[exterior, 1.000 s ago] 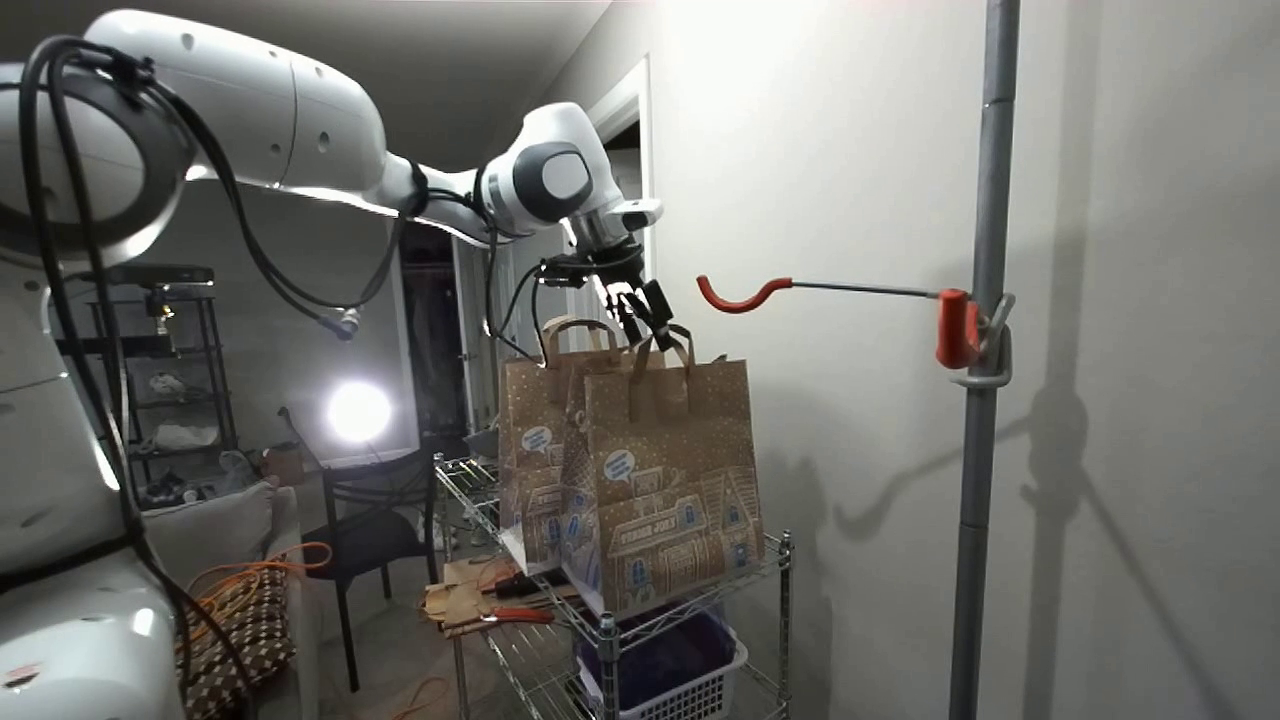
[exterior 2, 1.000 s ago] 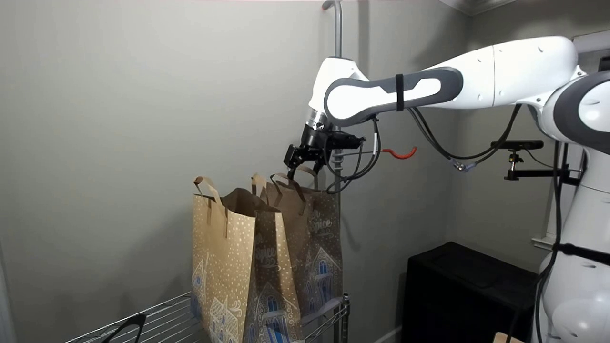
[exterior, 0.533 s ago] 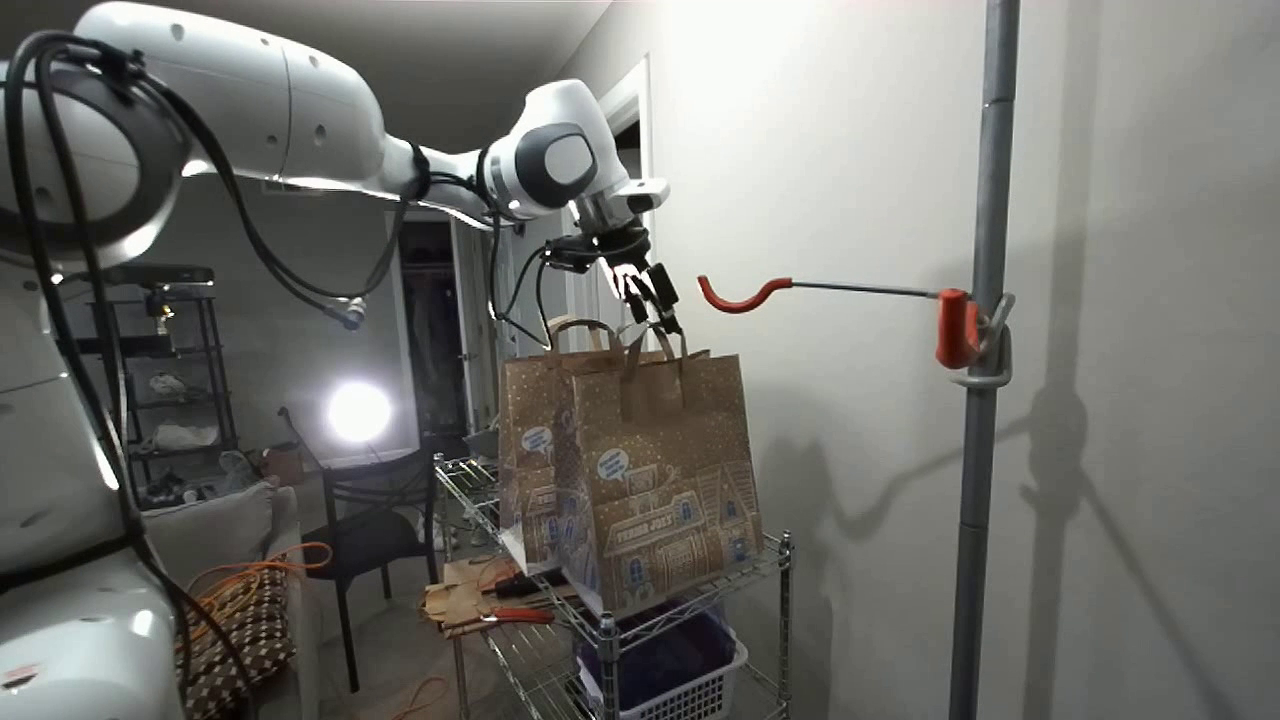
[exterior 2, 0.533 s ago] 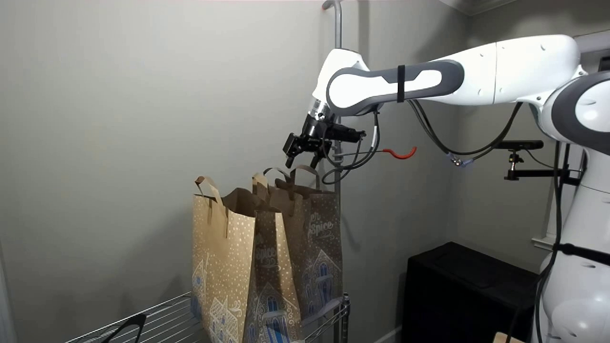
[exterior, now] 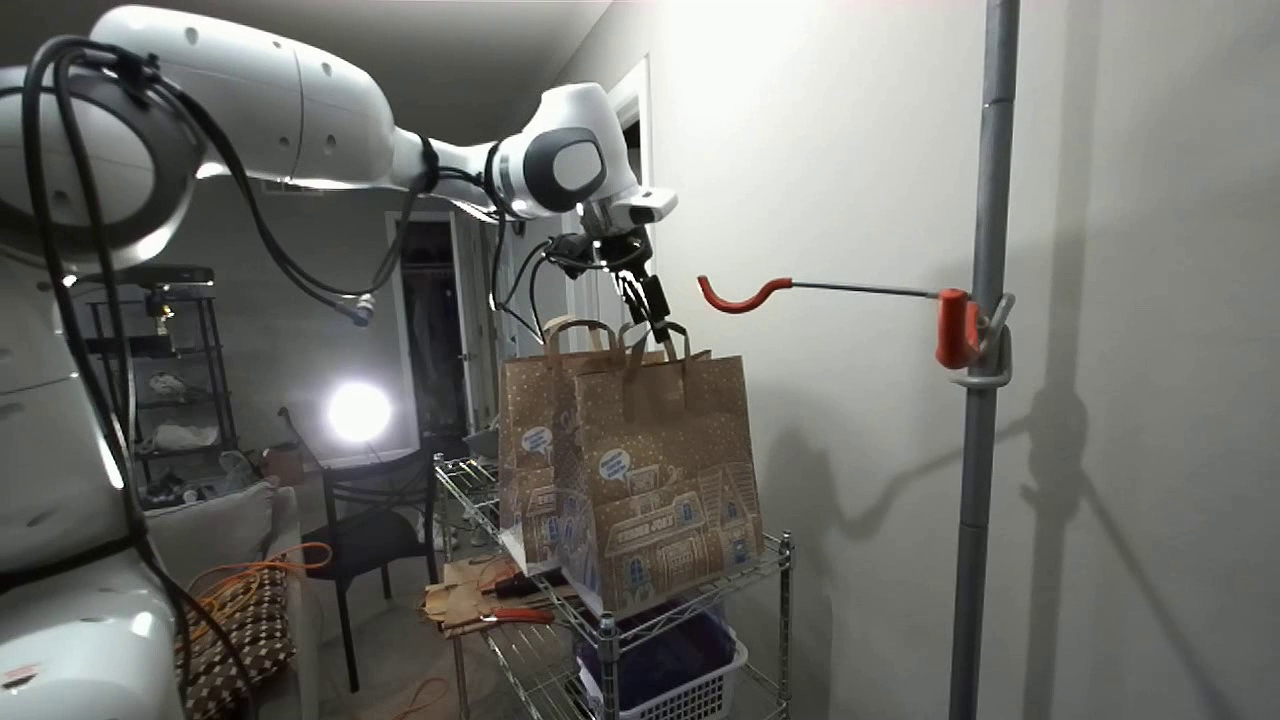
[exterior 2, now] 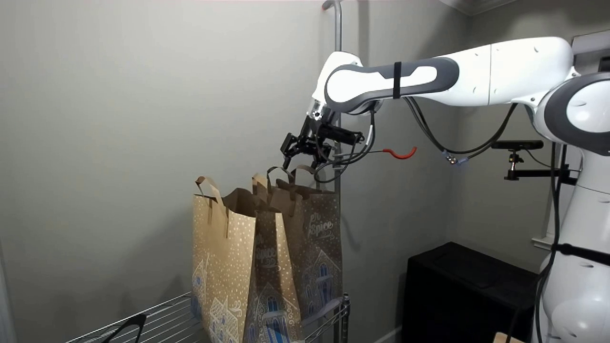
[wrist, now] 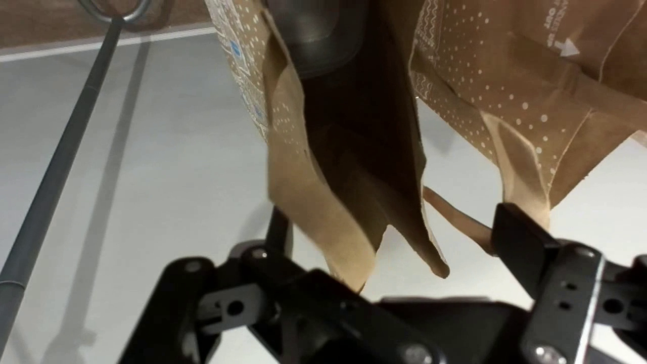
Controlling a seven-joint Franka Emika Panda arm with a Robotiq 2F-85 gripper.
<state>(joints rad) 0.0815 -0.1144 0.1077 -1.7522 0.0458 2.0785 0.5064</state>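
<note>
Hand (exterior 2: 300,164) released: fingers (wrist: 523,247) parted wide, nothing gripped; paper handles show in the gap, but whether a finger brushes one cannot be told. Directly below stands a printed brown-paper grocery bag (exterior: 680,440), upright and open-mouthed on the top shelf of a wire rack (exterior: 607,650). A second grocery bag (exterior: 527,440) stands just beside it, the two overlapping in both exterior views. Wrist view looks down into the mouth of the bag under the hand: a smooth grey thing (wrist: 323,30) shows inside, not identified. Handling, estimated: paper itself light; walls stiff enough to stand but quick to crease; contents add an unknown load, so weight uncertain. Surface looks dry and matt, slip risk judged small; weak point probably the handle joints, which could tear under a jerk. Best hold: both loops pinched together near their tops, i.e. one handle loop (wrist: 318,212) plus the opposite handle loop (wrist: 457,220); a single loop would likely let the bag tip. Caution: the second bag's handle (wrist: 525,167) lies just beside a finger in the wrist view and could snag. Arm pose: forearm (exterior 2: 476,78) roughly level, wrist bent over, hand slanting downward, fingertips about level with the loop tops. Red-tipped hook (exterior: 738,306) sits apart from the hand, mounted on a grey pole (exterior: 977,450).
</note>
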